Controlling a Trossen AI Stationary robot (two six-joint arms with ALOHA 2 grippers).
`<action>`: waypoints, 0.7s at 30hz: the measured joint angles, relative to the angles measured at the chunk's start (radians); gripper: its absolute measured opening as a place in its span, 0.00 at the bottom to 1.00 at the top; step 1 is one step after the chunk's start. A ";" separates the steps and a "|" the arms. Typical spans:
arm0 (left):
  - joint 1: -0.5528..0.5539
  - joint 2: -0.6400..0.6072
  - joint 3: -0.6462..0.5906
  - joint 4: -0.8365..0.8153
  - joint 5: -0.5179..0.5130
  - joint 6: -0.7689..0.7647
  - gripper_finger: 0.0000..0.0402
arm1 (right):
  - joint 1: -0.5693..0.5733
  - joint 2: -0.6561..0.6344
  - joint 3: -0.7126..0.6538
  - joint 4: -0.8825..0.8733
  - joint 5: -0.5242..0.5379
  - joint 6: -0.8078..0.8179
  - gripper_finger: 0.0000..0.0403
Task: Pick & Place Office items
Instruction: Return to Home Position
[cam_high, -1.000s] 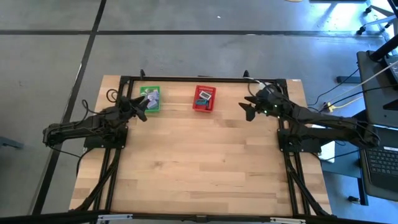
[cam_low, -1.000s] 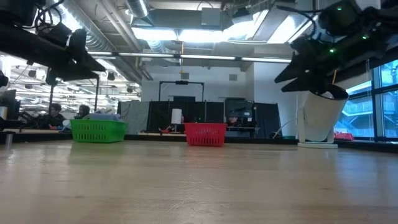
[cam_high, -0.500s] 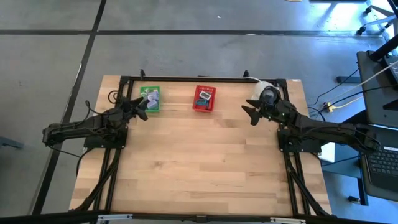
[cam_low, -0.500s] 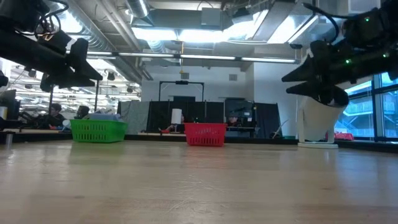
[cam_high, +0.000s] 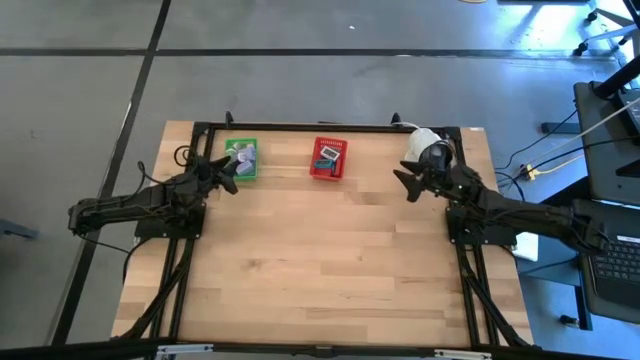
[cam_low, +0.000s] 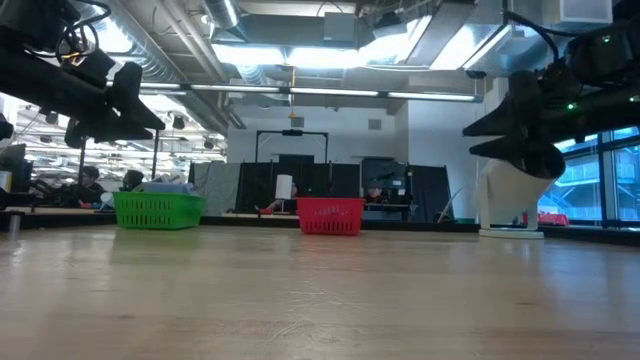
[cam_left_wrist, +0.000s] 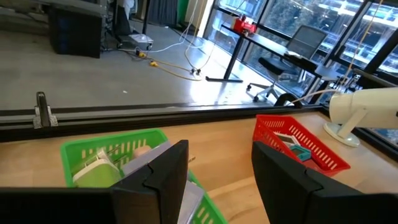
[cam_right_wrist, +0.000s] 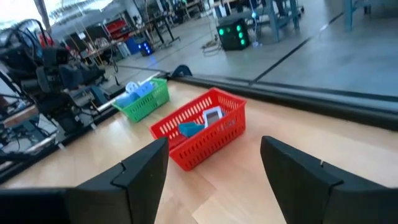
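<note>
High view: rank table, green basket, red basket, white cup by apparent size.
1. Table: largest by far.
2. Green basket and red basket: look alike, so no ranking between them.
3. White cup: smallest as seen, but partly hidden, so its full extent is unsure.

No legible text, label, brand or number in any view. Office items (cam_right_wrist: 212, 116) in red basket (cam_right_wrist: 205, 138) and green basket (cam_right_wrist: 148, 102): any markings too small to read. Nothing readable on desk (cam_high: 330, 250) or in the room behind it either.
</note>
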 joint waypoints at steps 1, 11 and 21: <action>0.000 0.000 0.000 0.000 0.000 0.000 0.43 | -0.003 -0.012 0.000 -0.001 0.000 -0.001 0.64; 0.000 0.000 0.000 -0.007 0.002 0.001 0.43 | -0.042 -0.105 0.000 -0.001 -0.007 -0.033 0.64; 0.000 0.000 0.001 -0.010 0.028 0.075 0.43 | -0.103 -0.173 0.000 -0.037 -0.070 -0.032 0.64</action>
